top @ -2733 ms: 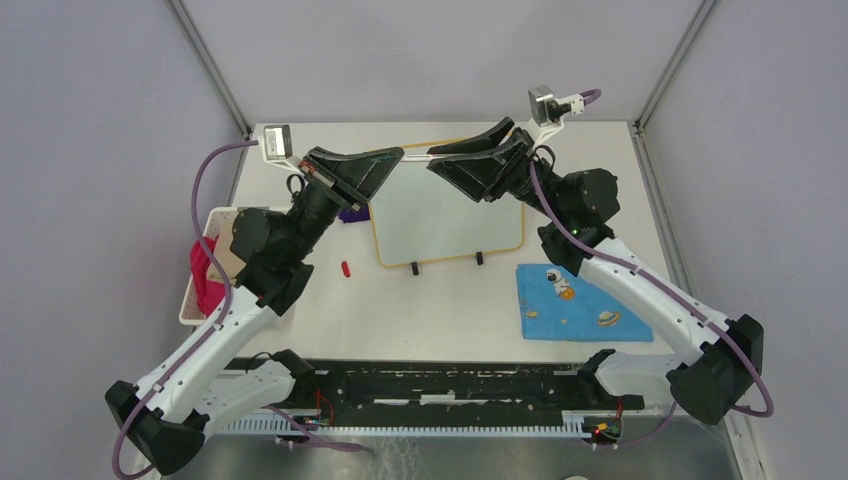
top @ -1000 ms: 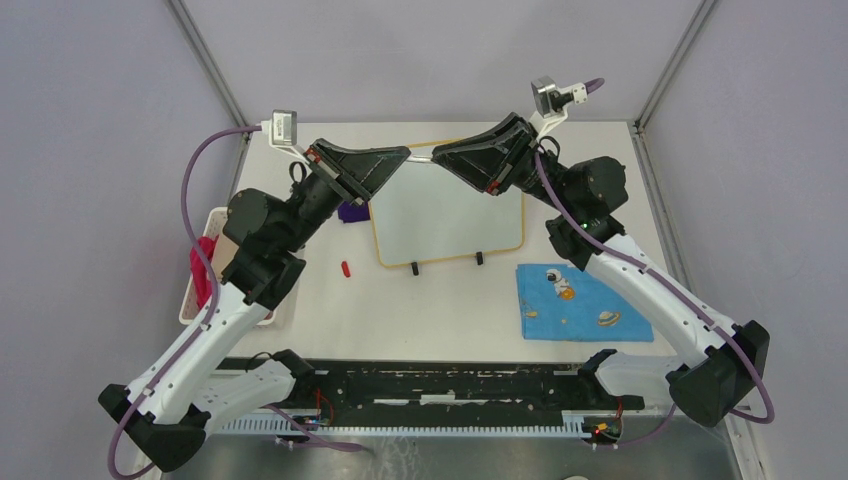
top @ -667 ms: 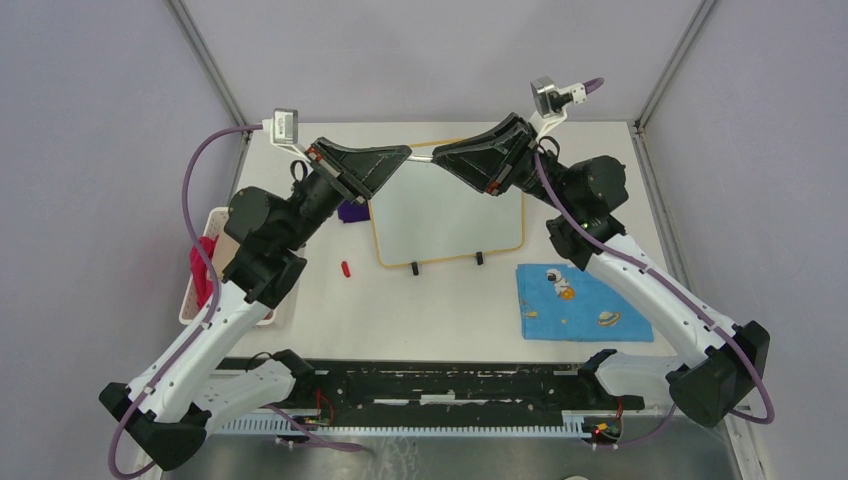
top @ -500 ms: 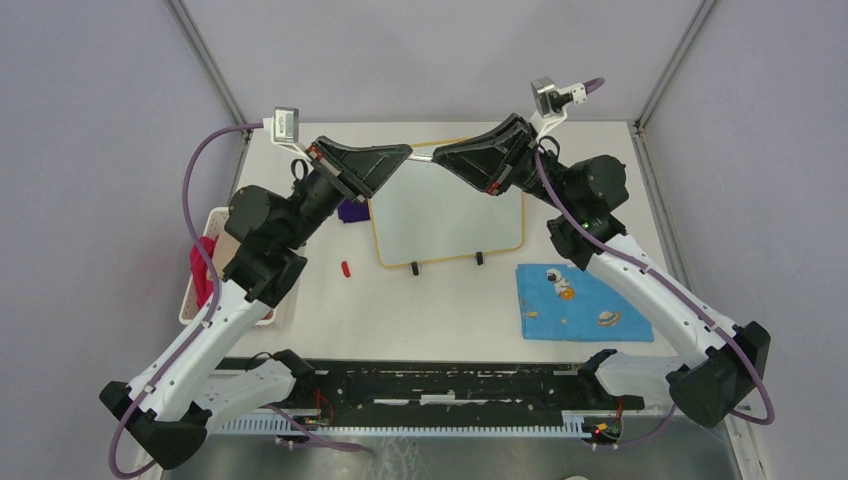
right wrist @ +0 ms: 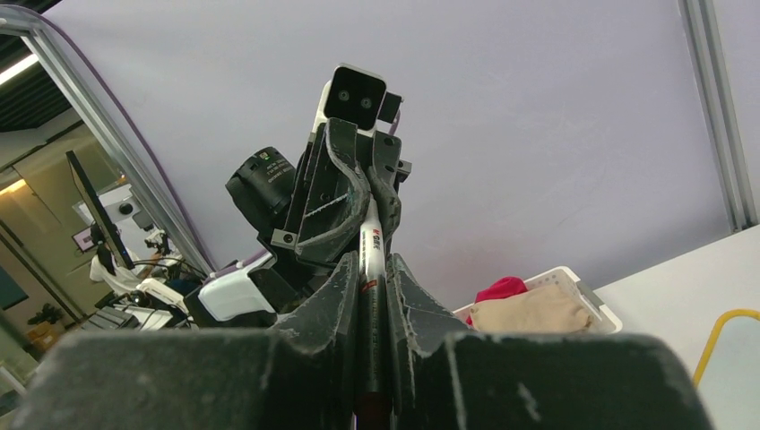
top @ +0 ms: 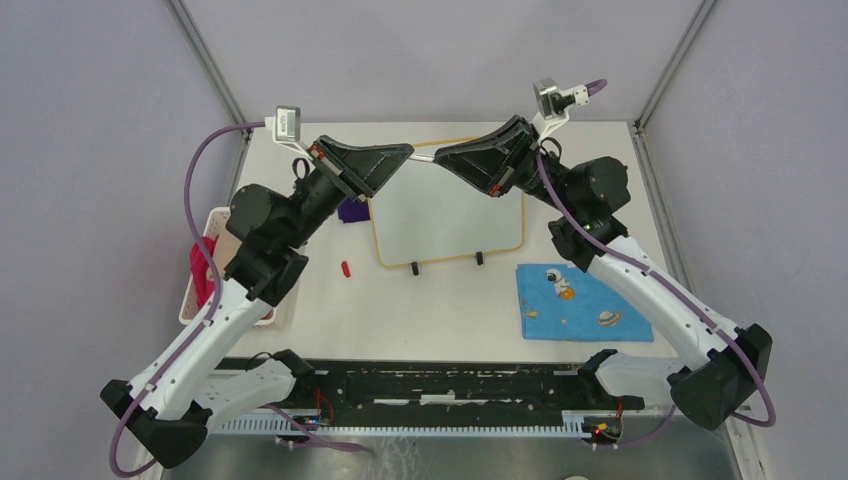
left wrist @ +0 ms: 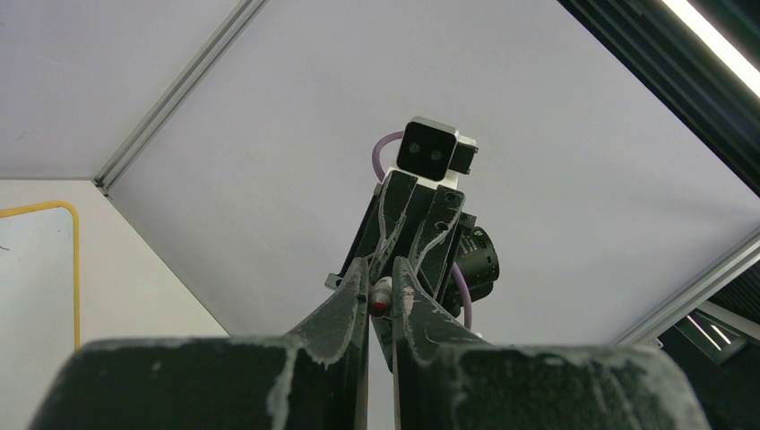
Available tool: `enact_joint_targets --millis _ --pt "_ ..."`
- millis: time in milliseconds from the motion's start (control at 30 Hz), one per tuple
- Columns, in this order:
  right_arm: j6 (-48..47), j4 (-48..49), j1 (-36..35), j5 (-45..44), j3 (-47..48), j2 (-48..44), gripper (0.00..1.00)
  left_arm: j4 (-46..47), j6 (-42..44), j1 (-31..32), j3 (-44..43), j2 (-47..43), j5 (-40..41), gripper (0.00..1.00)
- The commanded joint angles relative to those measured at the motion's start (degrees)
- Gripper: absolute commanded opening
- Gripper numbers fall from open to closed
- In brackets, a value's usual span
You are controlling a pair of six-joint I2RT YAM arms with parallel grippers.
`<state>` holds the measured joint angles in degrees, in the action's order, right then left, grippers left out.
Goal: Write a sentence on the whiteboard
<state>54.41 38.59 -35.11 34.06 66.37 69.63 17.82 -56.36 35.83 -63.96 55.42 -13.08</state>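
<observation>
The whiteboard [top: 450,225] lies flat at the back middle of the table, and the part I can see is blank. No red sentence shows on it. Its yellow frame also shows in the left wrist view [left wrist: 54,209] and the right wrist view [right wrist: 728,336]. Both grippers are raised above its far edge, facing each other. A thin white marker [top: 425,156] spans between them. My left gripper [top: 406,152] is shut on the marker's red-tipped end [left wrist: 381,303]. My right gripper [top: 440,157] is shut on the marker's barrel [right wrist: 370,246].
A small red cap [top: 345,268] lies on the table left of the whiteboard. A purple object [top: 350,212] sits under the left arm. A white basket [top: 200,285] with red and tan cloths stands at the left edge. A blue patterned cloth [top: 575,300] lies front right.
Since 2.7 s ago my right gripper has closed on the marker. Over the last second both grippers have hardly moved.
</observation>
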Motion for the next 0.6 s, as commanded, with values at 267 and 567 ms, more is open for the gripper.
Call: enact_joint_targets --millis 267,567 --pt "1.45 8.46 -0.34 -0.15 -2.44 -3.16 0.00 0.02 1.35 -0.15 2.70 -1.08 2.20 0.23" --pt "-20.13 -14.28 -0.33 -9.33 -1.02 -10.30 0.00 -10.36 8.85 -0.11 2.06 -7.39 10.50 0.80"
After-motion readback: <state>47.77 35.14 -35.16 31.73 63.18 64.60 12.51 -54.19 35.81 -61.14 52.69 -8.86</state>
